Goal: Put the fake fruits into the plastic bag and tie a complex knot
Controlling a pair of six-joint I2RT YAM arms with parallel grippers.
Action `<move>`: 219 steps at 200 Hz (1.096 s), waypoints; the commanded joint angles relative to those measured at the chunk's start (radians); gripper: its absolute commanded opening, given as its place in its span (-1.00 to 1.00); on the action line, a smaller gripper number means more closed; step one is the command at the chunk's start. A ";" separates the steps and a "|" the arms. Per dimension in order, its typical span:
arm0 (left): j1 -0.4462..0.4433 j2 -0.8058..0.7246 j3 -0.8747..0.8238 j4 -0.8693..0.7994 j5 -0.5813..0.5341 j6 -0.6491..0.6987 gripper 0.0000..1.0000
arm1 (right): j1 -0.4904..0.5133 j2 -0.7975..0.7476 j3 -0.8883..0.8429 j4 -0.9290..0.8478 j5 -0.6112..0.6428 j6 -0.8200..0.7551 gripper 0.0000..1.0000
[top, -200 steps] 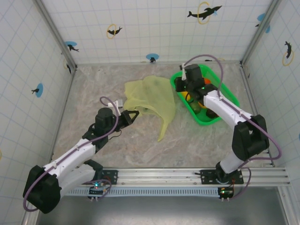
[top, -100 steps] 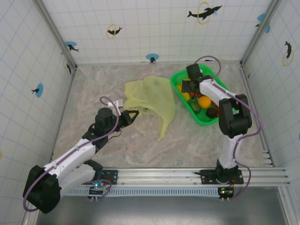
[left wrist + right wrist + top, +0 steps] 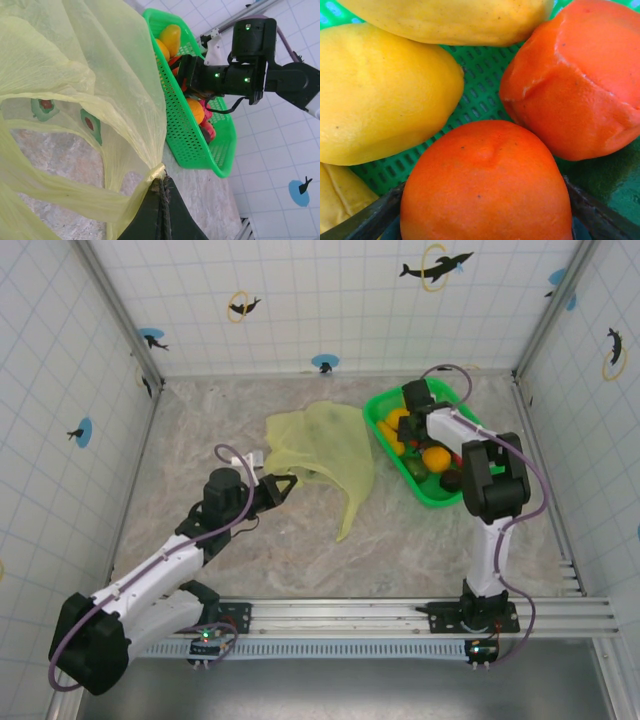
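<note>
One second on, the right tool has dipped into the tray, spread astride an orange, first pick perhaps begun; left tool stays pinching the bag.

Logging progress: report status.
Left gripper shut on plastic bag. Right gripper astride orange fruit in green tray, grip unconfirmed. Nothing between tray and bag.

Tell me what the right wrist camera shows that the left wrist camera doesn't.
Right wrist: a close-up of the right fingers flanking an orange fruit.
Left wrist: the left fingers shut on the plastic bag, and the right arm reaching into the green tray.
Both: the green tray's mesh, with orange fruit and yellow fruits in it.
</note>
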 commanded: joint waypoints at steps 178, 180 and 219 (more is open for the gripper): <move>-0.005 -0.041 0.246 -0.208 0.044 0.057 -1.00 | 0.644 -0.785 -0.617 0.393 -0.546 0.027 0.02; -0.004 -0.042 0.245 -0.209 0.043 0.058 -1.00 | 0.652 -0.781 -0.621 0.399 -0.540 0.030 0.03; -0.005 -0.076 0.208 -0.228 0.042 0.105 -1.00 | 0.721 -0.621 -0.612 0.439 -0.436 0.057 0.01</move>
